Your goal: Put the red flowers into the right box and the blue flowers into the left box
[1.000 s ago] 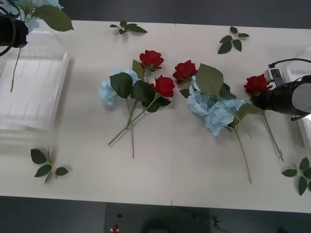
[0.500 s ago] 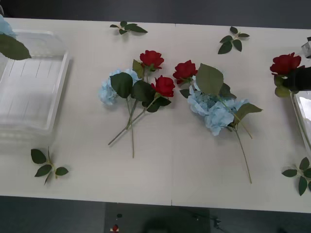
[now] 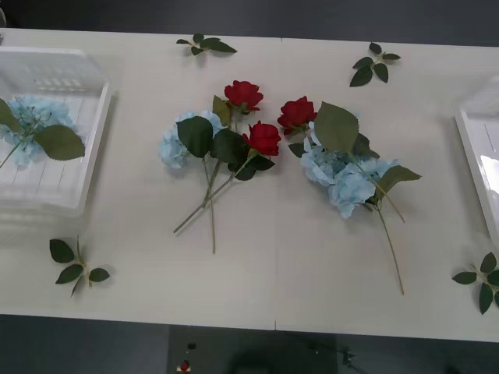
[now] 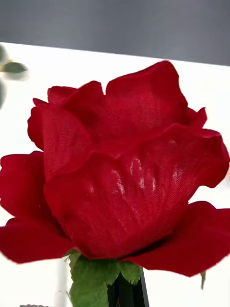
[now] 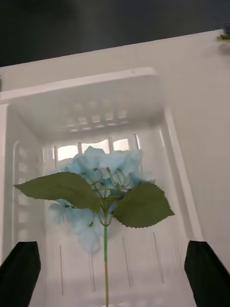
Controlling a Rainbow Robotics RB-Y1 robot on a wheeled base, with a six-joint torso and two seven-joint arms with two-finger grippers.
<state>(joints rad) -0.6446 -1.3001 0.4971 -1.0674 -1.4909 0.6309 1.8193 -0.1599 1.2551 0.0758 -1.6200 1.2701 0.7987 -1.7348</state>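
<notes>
A red flower [image 4: 120,168] stands upright right in front of my right wrist camera, its stem running down beside a black finger of my right gripper [image 4: 125,292], which is shut on it. My left gripper [image 5: 114,273] hangs open above the left box [image 5: 177,158], fingers at both corners. One blue flower [image 5: 103,172] lies inside that box [image 3: 97,148]. Three red flowers [image 3: 263,138] and three blue flowers [image 3: 343,179] lie mid-table. A strip of the right box [image 3: 475,164] shows at the table's right edge.
Loose green leaf sprigs lie at the back [image 3: 204,44], back right [image 3: 373,66], front left [image 3: 76,265] and front right [image 3: 483,280]. Long stems stretch from the middle piles toward the table's front edge. Bare table separates the piles from both boxes.
The blue flower left my left gripper and now lies in the left box. Both arms have gone out of the front view; the right one carried its red flower off to the right.
</notes>
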